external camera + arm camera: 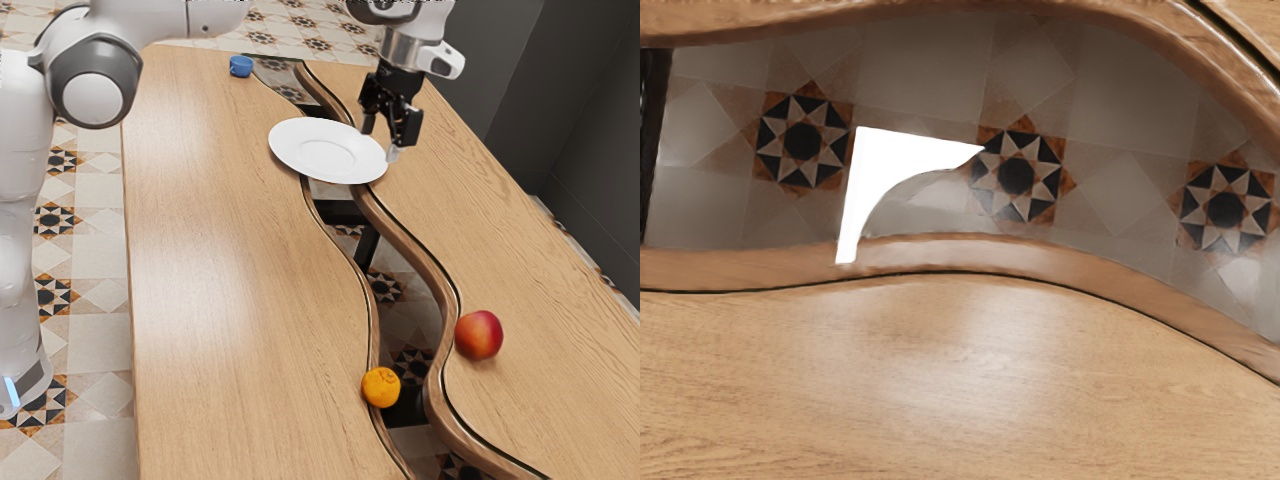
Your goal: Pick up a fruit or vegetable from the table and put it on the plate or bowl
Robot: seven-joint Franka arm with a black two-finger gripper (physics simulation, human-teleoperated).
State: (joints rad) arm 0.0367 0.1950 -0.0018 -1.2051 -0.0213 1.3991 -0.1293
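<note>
Wood-grain counter [230, 280], split by a winding gap over patterned floor tiles [80, 200], carries everything. Nothing of the task looks done yet: the white plate [328, 150] lies bare, bridging the gap. The fingers [396, 135] hang just beside the plate's rim, spread apart and holding nothing. Both candidates lie well apart from the plate: a red-yellow fruit [479, 334] on the counter and an orange [381, 387] at the gap's edge. Picking, carrying and placing all remain.

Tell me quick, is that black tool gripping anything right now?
Tool: open, holding nothing, hanging by the rim of the white plate.
</note>
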